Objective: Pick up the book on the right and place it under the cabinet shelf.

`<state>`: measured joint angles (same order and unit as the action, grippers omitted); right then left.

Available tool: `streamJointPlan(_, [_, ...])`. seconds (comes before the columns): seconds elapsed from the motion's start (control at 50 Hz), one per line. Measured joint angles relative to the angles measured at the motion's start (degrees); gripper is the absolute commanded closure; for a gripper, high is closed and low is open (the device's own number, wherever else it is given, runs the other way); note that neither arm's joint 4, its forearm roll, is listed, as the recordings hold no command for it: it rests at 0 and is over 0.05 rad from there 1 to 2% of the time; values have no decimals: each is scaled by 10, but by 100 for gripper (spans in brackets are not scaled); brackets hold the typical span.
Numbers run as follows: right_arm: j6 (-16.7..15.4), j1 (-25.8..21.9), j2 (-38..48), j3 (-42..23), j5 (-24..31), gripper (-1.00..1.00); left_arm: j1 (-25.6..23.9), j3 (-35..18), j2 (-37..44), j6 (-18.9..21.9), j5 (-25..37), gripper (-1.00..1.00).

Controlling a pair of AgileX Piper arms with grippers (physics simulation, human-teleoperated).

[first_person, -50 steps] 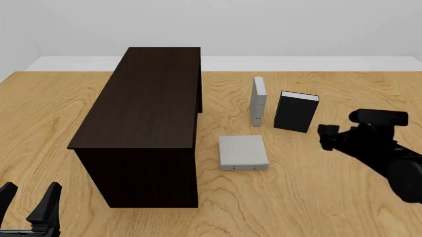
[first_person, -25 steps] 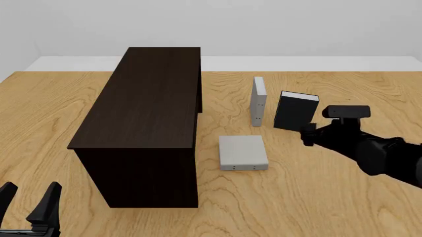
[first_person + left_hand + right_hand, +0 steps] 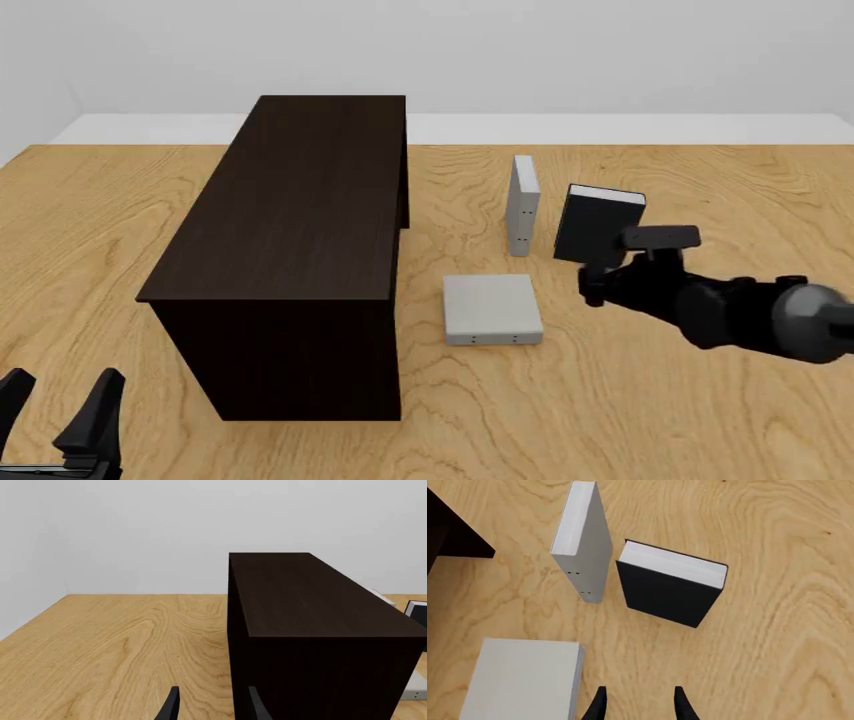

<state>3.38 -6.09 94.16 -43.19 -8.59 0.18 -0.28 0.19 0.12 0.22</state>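
The thin light-grey book [image 3: 522, 205] is seen standing upright on the counter [image 3: 667, 400], to the right of the dark cabinet shelf [image 3: 307, 200] and just beside a black book [image 3: 597, 228]. A second grey book [image 3: 491, 305] is laid flat nearer the camera. The right gripper [image 3: 591, 285] is held near the black book with fingers apart, empty. The left gripper [image 3: 60, 415] is likewise spread, well apart from the books.

grey books [image 3: 522, 204]: 2 | black book [image 3: 597, 226]: 1 | cabinet [image 3: 296, 220]: 1 | hands: 2, right one seemingly partly hidden
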Motion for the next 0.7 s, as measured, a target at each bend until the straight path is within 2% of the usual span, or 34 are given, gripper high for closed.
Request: streamJointPlan(0.7, [14, -33, 89, -18, -35, -100, 0, 0, 0, 0, 1, -100])
